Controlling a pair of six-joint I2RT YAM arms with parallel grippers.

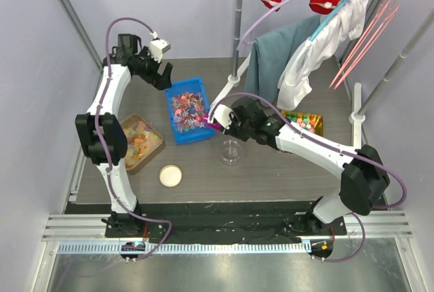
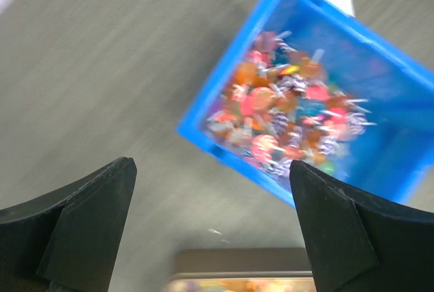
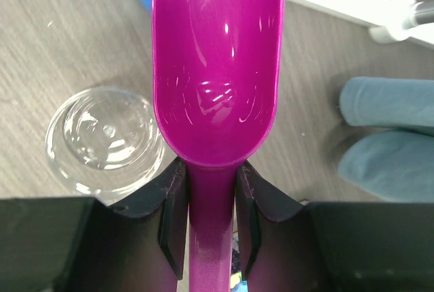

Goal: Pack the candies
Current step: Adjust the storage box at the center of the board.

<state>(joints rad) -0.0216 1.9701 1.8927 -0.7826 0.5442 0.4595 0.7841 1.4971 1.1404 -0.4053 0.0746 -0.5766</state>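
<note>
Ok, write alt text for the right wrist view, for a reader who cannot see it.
The right gripper is shut on the handle of a glossy magenta scoop that reaches up the middle of the frame. An empty clear cup stands on the grey table at frame left; teal cloth shows at frame right.

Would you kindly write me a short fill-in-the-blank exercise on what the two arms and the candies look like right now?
1. The candies lie in a ____ bin.
2. The right gripper is shut on the ____ of the pink scoop.
3. The bowl of the pink scoop is ____.
4. The left gripper is ____, with nothing between its fingers.

Missing words: blue; handle; empty; open.
</note>
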